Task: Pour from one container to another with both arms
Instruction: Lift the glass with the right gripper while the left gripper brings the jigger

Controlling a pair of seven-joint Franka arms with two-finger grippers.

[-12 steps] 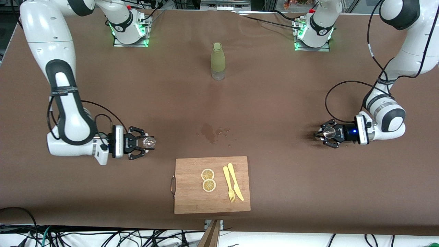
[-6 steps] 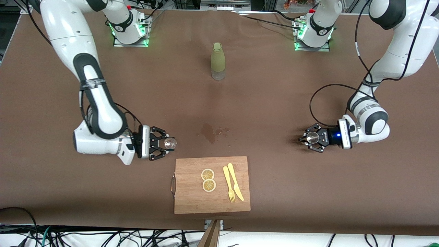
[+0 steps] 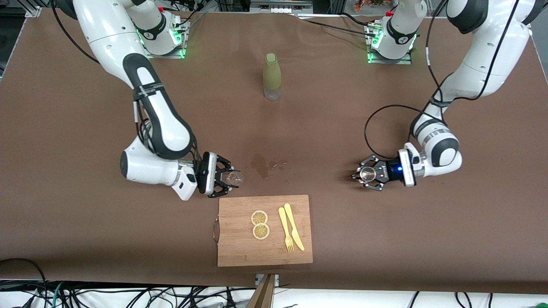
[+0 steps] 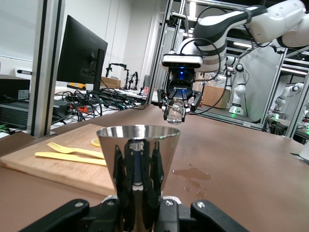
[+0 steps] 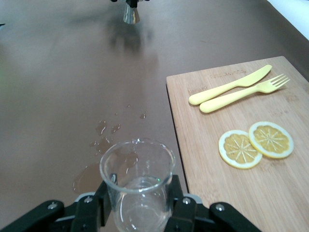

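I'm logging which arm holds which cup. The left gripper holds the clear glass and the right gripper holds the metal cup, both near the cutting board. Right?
Swapped. The left wrist view shows the left gripper shut on the metal cup; the right wrist view shows the right gripper shut on the clear glass. Both are indeed near the cutting board.

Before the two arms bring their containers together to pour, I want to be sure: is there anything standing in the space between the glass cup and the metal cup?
Nothing visible does. Between the clear glass cup in the right gripper and the shiny metal cup in the left gripper lies only brown table with a flat wet stain.
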